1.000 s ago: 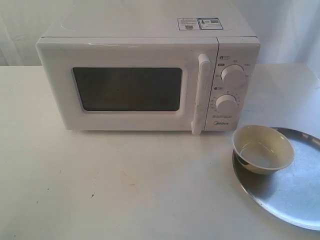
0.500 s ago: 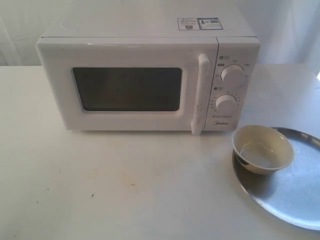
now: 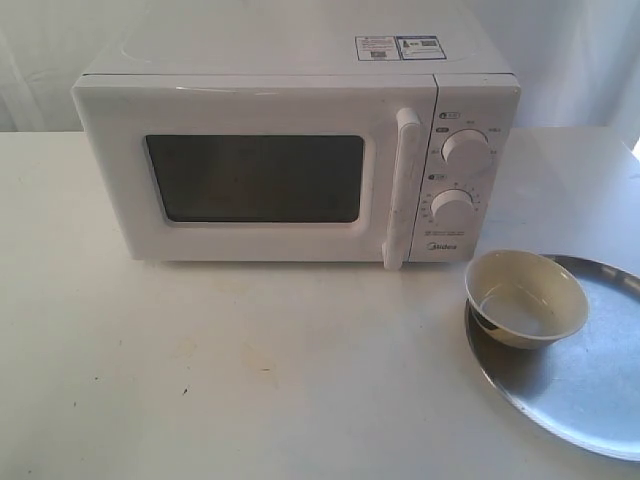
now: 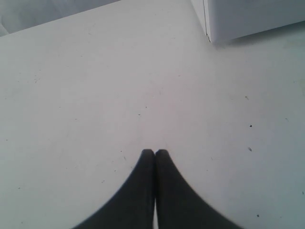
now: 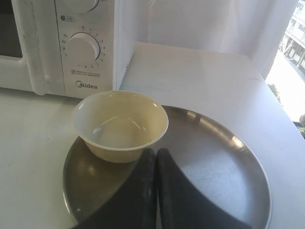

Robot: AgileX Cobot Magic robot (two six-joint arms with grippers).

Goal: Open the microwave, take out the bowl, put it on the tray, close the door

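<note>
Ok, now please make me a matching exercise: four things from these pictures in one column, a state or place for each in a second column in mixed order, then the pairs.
Column one:
1. door
2. bowl
3. tray
4. left gripper

Column two:
A. stands on the tray
B. shut, over the table
C. closed against the microwave
D. shiny silver, lies on the table

Pairs: 1-C, 2-A, 3-D, 4-B.

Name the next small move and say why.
Probably nothing more than parking the arms; the job looks done. The bowl sits on the tray, the door appears shut flush, and the left claw and right claw are closed and hold nothing.
</note>
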